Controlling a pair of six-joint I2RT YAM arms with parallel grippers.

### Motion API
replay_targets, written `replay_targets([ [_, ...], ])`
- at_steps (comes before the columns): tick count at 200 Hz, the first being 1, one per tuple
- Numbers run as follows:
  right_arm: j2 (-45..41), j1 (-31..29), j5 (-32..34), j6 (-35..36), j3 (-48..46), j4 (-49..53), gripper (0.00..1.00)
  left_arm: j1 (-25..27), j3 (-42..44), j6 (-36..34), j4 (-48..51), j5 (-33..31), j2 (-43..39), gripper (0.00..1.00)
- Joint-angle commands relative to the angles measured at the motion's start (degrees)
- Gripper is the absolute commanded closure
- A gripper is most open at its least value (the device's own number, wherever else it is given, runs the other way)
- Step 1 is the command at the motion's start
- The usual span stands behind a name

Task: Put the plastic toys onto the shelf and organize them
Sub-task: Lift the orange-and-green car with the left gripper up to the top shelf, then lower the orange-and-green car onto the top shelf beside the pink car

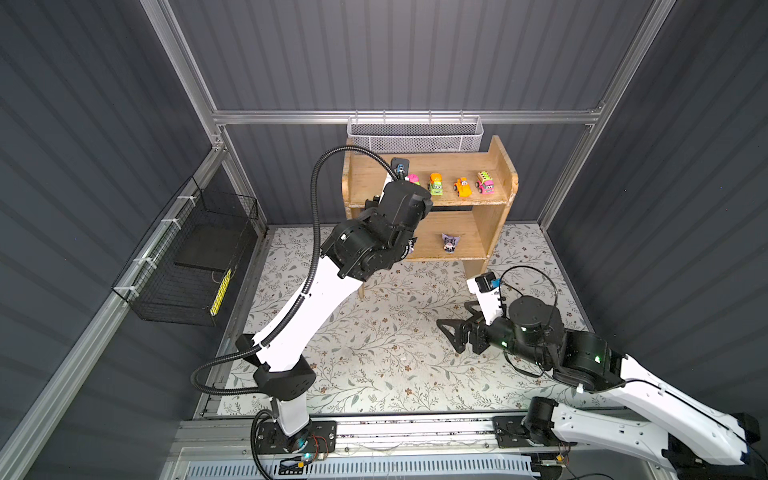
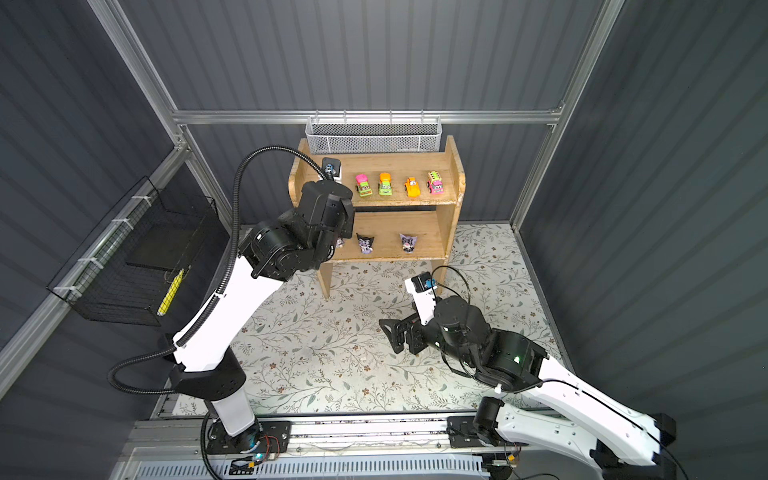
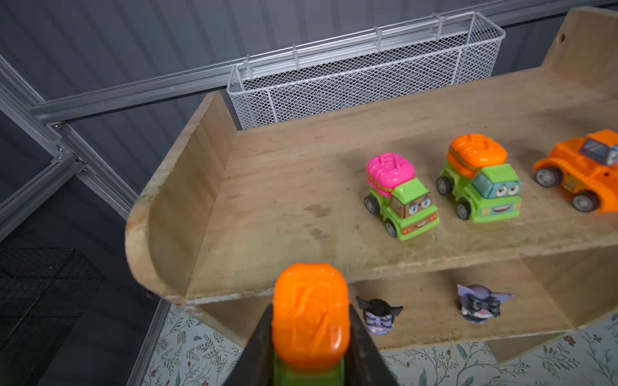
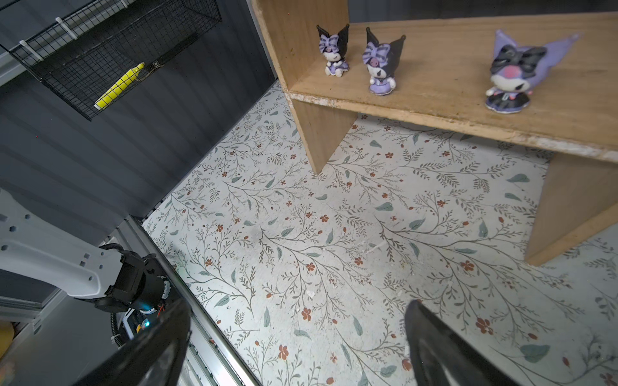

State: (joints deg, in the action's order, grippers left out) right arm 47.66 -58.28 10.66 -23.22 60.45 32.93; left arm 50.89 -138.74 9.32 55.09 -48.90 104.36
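While the left hand [image 3: 311,337] clenched the orange-topped car [image 3: 310,310] in front of the shelf [image 3: 267,200], the right hand [image 4: 296,351] hung released above the bench [image 4: 301,234].

The left arm [image 1: 299,320] rises from its base at the table's front edge and leans toward the back edge, its black wrist [image 1: 386,224] bent forward and down. The left gripper [image 3: 311,320] is clamped on an orange-topped toy car [image 3: 311,310], one finger pressed to each side (in both top views the wrist hides these jaws). The right arm [image 1: 648,390] comes in from the front right corner, elbow folded, low over the table's right side. The right gripper [image 1: 449,336] points toward the left edge, its fingers [image 4: 444,351] spread wide apart.
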Motion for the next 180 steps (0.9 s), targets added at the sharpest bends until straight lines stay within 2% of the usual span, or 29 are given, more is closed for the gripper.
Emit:
replay_targets([
  [1,0.2,-0.17,2.35,1.82,3.08,2.36,0.01,-2.96,-3.14,-2.82,-3.69,4.45,0.91,0.68],
  [92,0.02,0.32,4.76,2.92,5.36,3.69,0.01,-8.37,-8.72,-2.25,-5.7,11.09,4.94,0.68],
  [180,-0.72,1.24,5.97,2.41,4.29,4.51,0.01,-10.28,-5.67,-0.36,-7.28,14.78,5.9,0.67],
])
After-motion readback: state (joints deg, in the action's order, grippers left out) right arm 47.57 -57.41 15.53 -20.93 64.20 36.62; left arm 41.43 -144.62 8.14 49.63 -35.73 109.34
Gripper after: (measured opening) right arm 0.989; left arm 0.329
